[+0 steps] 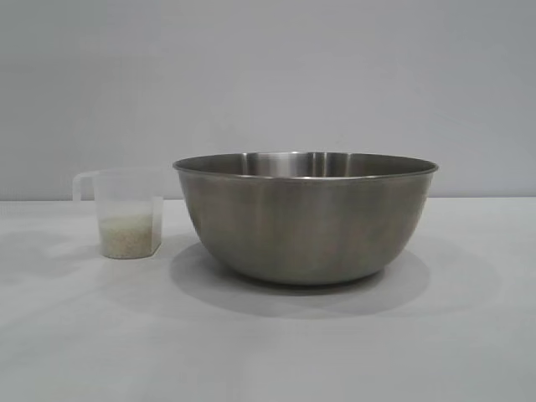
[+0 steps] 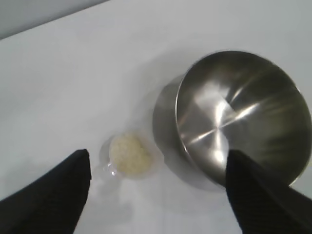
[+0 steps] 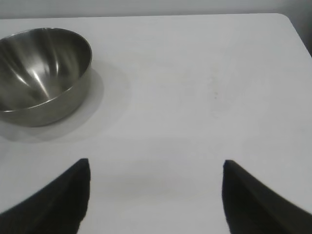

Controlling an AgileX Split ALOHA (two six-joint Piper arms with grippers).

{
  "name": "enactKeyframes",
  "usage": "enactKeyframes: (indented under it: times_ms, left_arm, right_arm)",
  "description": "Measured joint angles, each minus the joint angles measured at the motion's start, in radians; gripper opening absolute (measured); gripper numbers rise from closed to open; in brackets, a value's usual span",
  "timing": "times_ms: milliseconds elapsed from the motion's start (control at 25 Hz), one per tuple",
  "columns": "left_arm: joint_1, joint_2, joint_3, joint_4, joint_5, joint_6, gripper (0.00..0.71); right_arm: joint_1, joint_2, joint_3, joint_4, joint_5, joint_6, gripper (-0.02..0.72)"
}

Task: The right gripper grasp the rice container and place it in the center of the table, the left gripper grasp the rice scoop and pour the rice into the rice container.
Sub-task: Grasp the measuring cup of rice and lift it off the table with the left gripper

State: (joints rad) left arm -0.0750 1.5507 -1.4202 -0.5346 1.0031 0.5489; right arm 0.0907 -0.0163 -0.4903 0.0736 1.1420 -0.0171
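Observation:
The steel rice container (image 1: 306, 216) stands upright on the white table (image 1: 268, 352), a little right of the middle. Its inside (image 2: 243, 114) looks bare. Just left of it sits the clear rice scoop (image 1: 126, 213), handle pointing left, with a shallow layer of rice (image 1: 130, 234) in its bottom. In the left wrist view the scoop (image 2: 129, 156) lies below and ahead of my left gripper (image 2: 157, 158), which is open and high above the table. My right gripper (image 3: 156, 165) is open too, over bare table, with the container (image 3: 41, 78) well off to one side. Neither gripper appears in the exterior view.
A plain grey wall (image 1: 268, 75) backs the table. The table's far edge and a rounded corner (image 3: 285, 19) show in the right wrist view. White surface stretches to the right of the container and in front of both objects.

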Motion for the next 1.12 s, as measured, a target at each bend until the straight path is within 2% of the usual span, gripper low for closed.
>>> enactKeyframes:
  times_ms: [200, 400, 560, 720, 840, 960, 1120]
  left_arm:
    - [0.000, -0.086, 0.000, 0.109, 0.114, -0.092, 0.507]
    - [0.000, -0.164, 0.000, 0.124, 0.217, -0.137, 0.507]
    - [0.000, -0.223, 0.004, 0.176, 0.240, -0.190, 0.507]
    - [0.000, -0.313, 0.082, 0.222, 0.245, -0.222, 0.507]
    - [0.000, -0.385, 0.186, 0.232, 0.245, -0.235, 0.507]
    - [0.000, -0.480, 0.334, 0.215, 0.184, -0.237, 0.507]
    - [0.000, -0.610, 0.526, 0.150, -0.012, -0.237, 0.507]
  right_arm:
    - [0.000, 0.000, 0.000, 0.000, 0.000, 0.000, 0.484]
    - [0.000, 0.000, 0.000, 0.000, 0.000, 0.000, 0.484]
    - [0.000, 0.000, 0.000, 0.000, 0.000, 0.000, 0.484]
    - [0.000, 0.000, 0.000, 0.000, 0.000, 0.000, 0.484]
    - [0.000, 0.000, 0.000, 0.000, 0.000, 0.000, 0.484]
    - [0.000, 0.000, 0.000, 0.000, 0.000, 0.000, 0.484]
    - [0.000, 0.000, 0.000, 0.000, 0.000, 0.000, 0.484]
